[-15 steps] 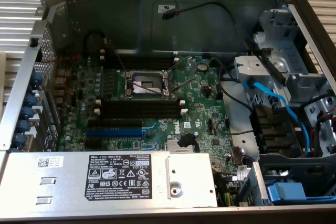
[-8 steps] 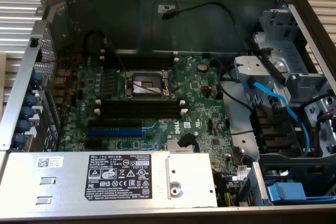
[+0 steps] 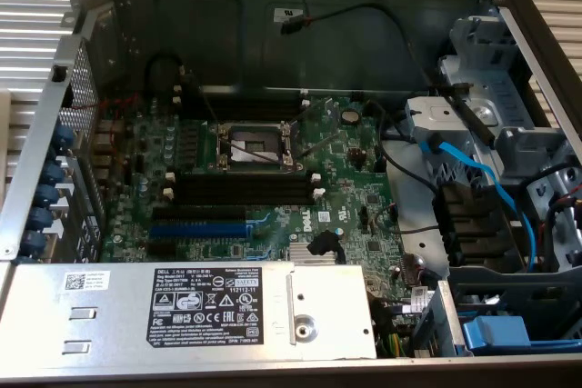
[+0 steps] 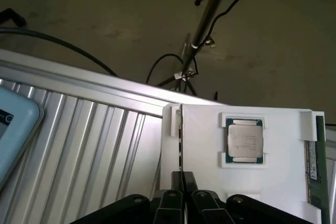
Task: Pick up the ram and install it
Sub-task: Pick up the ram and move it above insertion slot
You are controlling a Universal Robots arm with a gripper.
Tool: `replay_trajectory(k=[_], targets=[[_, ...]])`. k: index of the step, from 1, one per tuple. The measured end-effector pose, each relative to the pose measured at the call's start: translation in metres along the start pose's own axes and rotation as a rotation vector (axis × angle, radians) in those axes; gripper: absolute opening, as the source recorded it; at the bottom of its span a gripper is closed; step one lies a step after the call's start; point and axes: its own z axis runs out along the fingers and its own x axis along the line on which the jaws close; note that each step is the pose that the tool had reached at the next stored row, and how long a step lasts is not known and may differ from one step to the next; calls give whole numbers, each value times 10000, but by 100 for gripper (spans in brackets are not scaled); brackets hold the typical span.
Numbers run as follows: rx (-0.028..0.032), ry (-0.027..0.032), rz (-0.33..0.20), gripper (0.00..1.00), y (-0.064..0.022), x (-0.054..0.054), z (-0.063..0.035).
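My gripper (image 4: 182, 176) shows in the wrist view with its two black fingers (image 4: 177, 182) nearly closed, only a thin gap between them. They pinch a thin ram stick, which I see edge-on as a dark line. They hang over a white tray (image 4: 199, 145) that rests on a ribbed metal table (image 4: 100, 140).

Another ram (image 4: 315, 166) stick lies along one edge of that tray. It is a long dark-green stick with a white label strip, and it sits well apart from my fingers. A square processor (image 4: 244, 141) is held in a frame on the tray, nearer to my fingers than that other ram is. A pale blue object (image 4: 16, 124) lies on the table away from the tray, and cables (image 4: 63, 45) trail over the floor beyond.

In the exterior view an open computer case (image 3: 273, 6) shows its green board (image 3: 355, 197). The long black slots (image 3: 245, 190) with white end clips lie just beside the processor socket (image 3: 259, 144). A blue slot (image 3: 195, 229) lies nearer the grey power supply (image 3: 209, 302). A blue cable (image 3: 473, 170) runs over the drive bays at the exterior view's right.
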Motion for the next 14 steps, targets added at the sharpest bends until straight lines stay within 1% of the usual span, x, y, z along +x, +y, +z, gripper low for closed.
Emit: replay_trajectory(k=[14], targets=[[0,1,0,12,-1,0,0]])
